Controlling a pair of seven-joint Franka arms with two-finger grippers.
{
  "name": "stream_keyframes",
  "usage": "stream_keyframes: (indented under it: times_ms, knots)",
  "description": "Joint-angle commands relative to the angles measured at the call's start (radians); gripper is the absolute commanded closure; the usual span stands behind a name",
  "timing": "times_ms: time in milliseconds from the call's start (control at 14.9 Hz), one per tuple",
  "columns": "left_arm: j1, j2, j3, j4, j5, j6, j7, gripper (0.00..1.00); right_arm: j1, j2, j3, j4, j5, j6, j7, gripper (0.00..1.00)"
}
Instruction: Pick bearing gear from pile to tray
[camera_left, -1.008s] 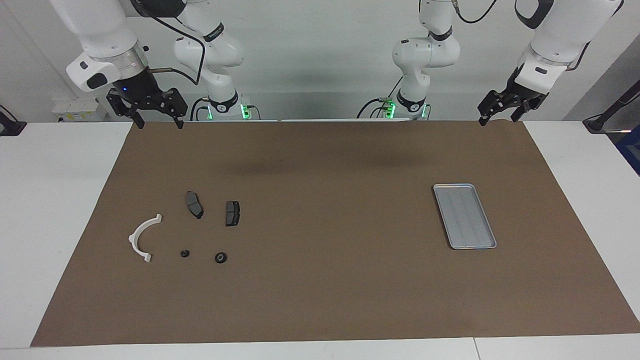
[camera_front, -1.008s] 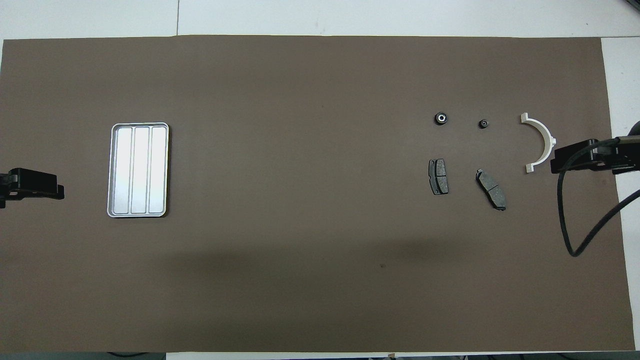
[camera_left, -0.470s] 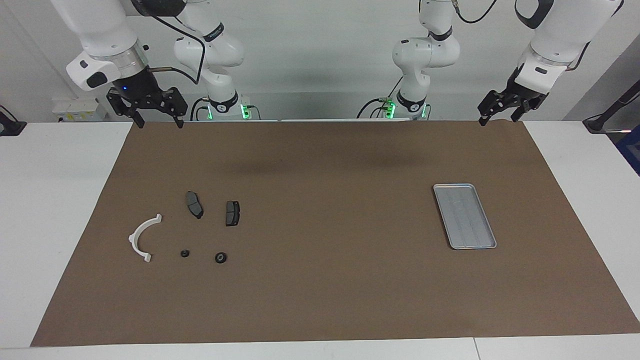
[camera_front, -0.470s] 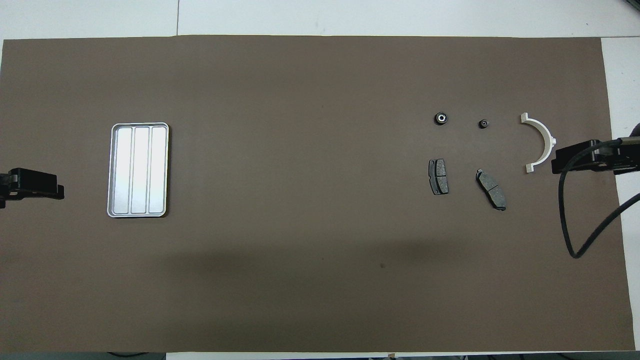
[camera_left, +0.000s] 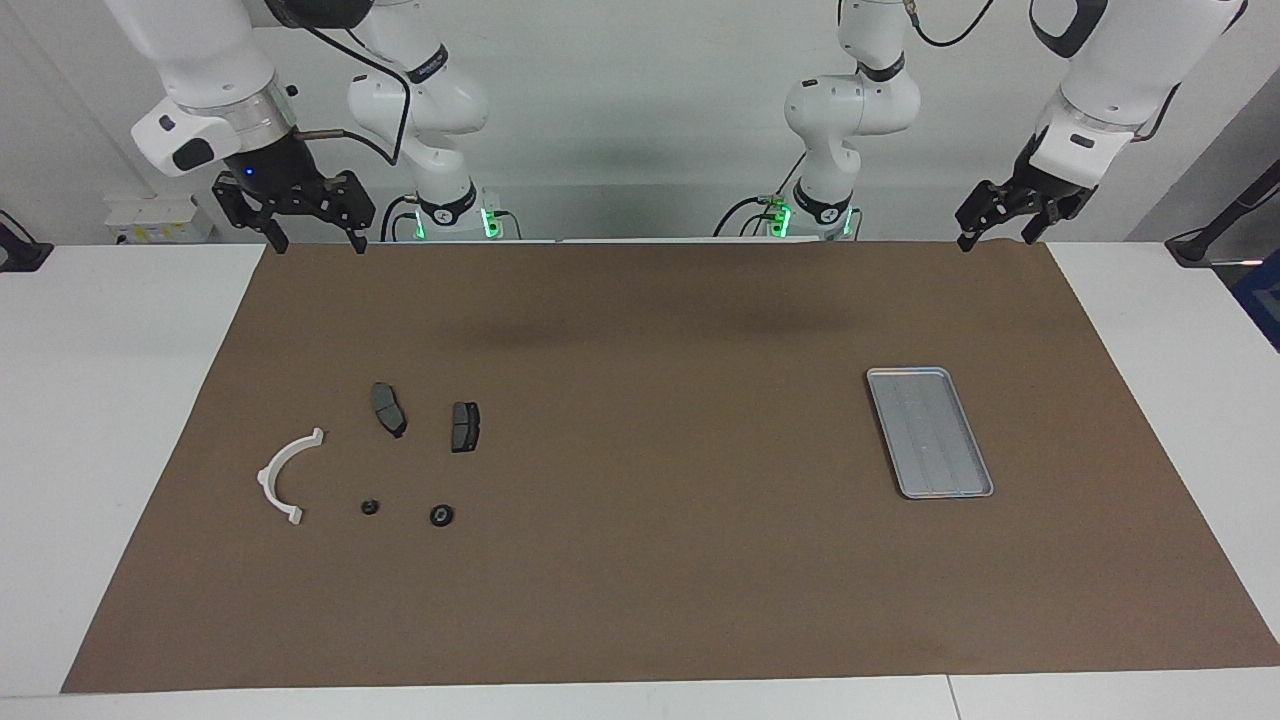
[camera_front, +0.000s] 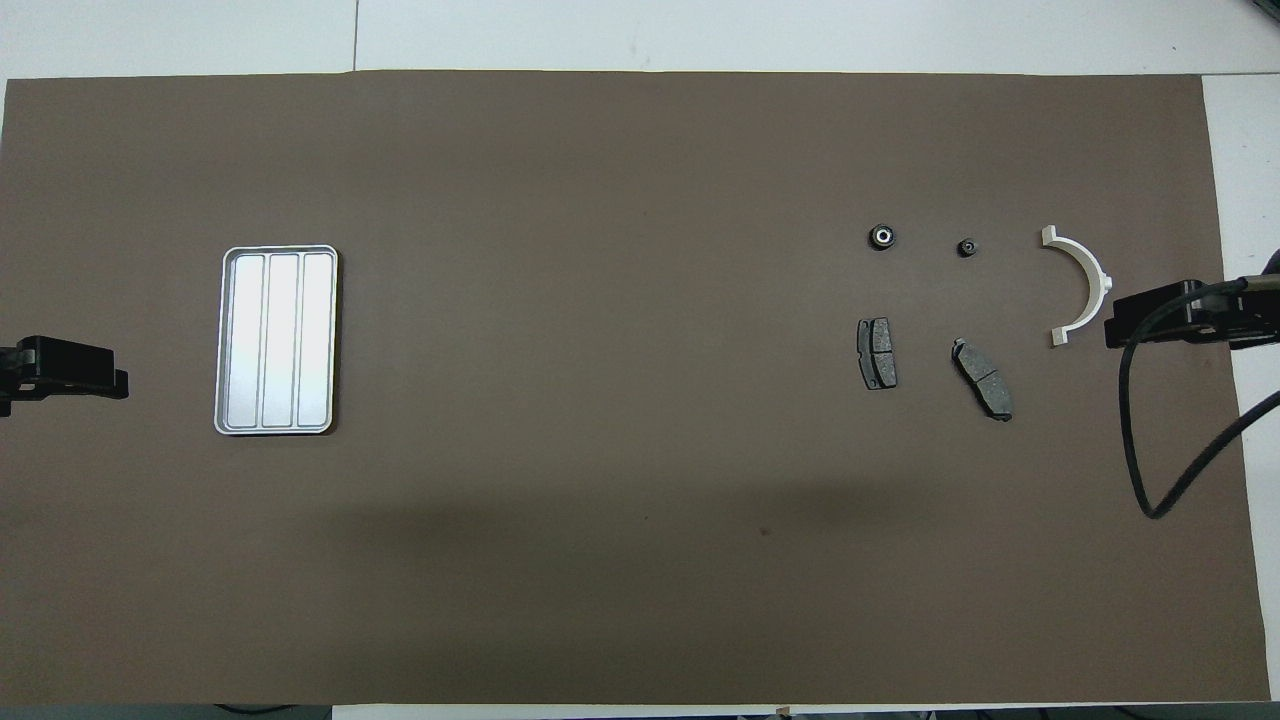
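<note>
Nothing of the task is done yet, as far as can be seen. Read the mat (camera_left: 640, 600) as a clock face with twelve pointing away from the robots.

The tray (camera_left: 930, 432) lies at nine o'clock, toward the left arm's end of the surface (camera_left: 100, 450), and it holds nothing.

The pile sits between two and three o'clock, with every part flat on the mat and apart from the others:
- Two pads (camera_left: 389, 409) (camera_left: 465, 426) lie on the side nearer the robots.
- A white bracket (camera_left: 285, 475) lies at three o'clock of them.
- Two small black round pieces lie at twelve o'clock of the pads.

The bigger round piece (camera_left: 441, 515) shows a bright centre from overhead and is probably the bearing gear. The smaller one (camera_left: 369, 507) may be a second.

The right arm (camera_left: 215, 120) holds its jaws spread and empty, raised over the mat's edge at about three o'clock, close beside the pile. The left arm (camera_left: 1075, 140) waits over the edge at about nine o'clock, its jaws also spread and empty.

The whole job remains: reach to the pile, pinch the round piece, carry it to the tray and release it. The piece is small and low, so the pinch will need care.
</note>
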Motion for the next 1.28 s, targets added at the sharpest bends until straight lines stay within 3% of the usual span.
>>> stream_keyframes:
  times_ms: [0, 1209]
  knots:
    - [-0.006, -0.007, 0.007, -0.004, -0.013, 0.008, 0.013, 0.00, -0.018, -0.016, 0.007, -0.013, 0.017, 0.025, -0.028, 0.00]
    - [-0.004, -0.007, 0.007, -0.004, -0.013, 0.008, 0.013, 0.00, -0.004, -0.018, 0.015, -0.021, 0.020, 0.070, -0.023, 0.00]
